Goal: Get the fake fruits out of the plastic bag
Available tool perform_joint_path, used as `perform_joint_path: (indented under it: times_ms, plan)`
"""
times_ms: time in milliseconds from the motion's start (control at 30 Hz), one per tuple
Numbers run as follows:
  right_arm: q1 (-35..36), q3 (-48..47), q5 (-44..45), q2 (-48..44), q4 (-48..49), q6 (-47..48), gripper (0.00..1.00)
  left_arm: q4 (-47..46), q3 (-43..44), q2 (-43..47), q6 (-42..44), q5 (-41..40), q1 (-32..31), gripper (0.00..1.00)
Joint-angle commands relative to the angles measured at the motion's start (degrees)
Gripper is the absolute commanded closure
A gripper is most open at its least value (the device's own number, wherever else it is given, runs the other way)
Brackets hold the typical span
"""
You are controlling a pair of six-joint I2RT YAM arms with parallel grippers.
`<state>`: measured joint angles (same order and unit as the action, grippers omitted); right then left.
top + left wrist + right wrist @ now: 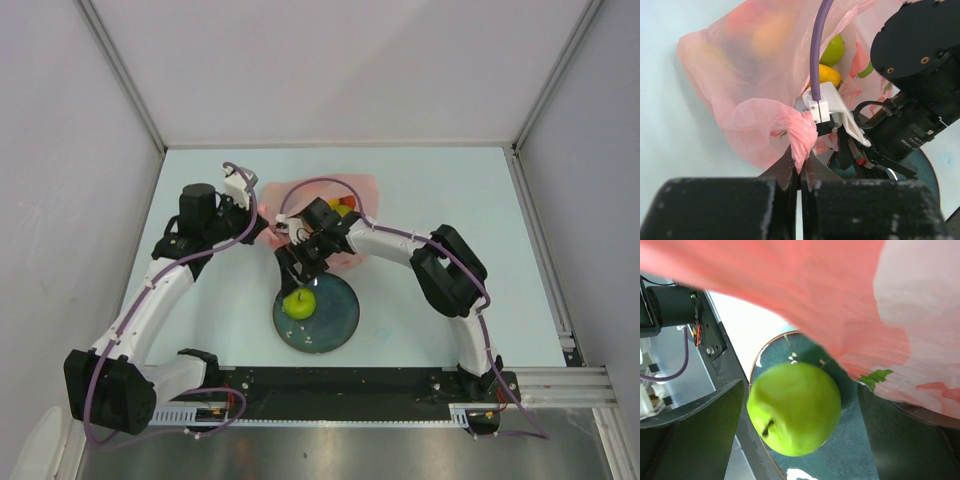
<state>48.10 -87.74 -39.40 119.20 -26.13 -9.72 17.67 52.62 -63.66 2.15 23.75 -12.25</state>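
Observation:
The pink plastic bag (368, 190) lies at the back middle of the table. My left gripper (257, 226) is shut on a bunched fold of the bag (801, 131) at its left edge. A green pear (834, 48) and a yellow-orange fruit (824, 75) show in the bag's mouth; more fruit is dim behind the film. My right gripper (302, 274) is open just above the dark round plate (338, 322). The green apple (299, 303) sits between its spread fingers (715, 425), touching neither, over the plate (850, 445). The bag (815, 290) lies behind the apple (795, 407).
The right arm's wrist (920, 75) is close in front of the left gripper, beside the bag's mouth. Grey walls enclose the table at the left, back and right. The arms' black base rail (340, 385) runs along the near edge.

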Motion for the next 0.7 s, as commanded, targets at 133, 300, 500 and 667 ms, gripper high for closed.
perform_joint_path:
  times_ms: [133, 300, 500, 667]
  plan:
    - [-1.77, -3.31, 1.6, -5.46, -1.91, 5.14, 0.0, -1.76, 1.7, 0.03, 1.54, -0.1, 0.47, 1.0]
    - [-4.23, -6.11, 0.03, -8.98, -5.76, 9.53, 0.0, -2.37, 1.52, -0.06, 1.28, 0.42, 0.47, 1.0]
    - [-10.74, -8.23, 1.33, -12.06, -5.08, 9.1, 0.03, -2.73, 2.4, -0.15, 0.92, 0.69, 0.47, 1.0]
    - [-11.71, -8.15, 12.21, -9.95, -1.22, 9.54, 0.09, -1.5, 8.08, -0.94, 1.62, 2.79, 0.47, 1.0]
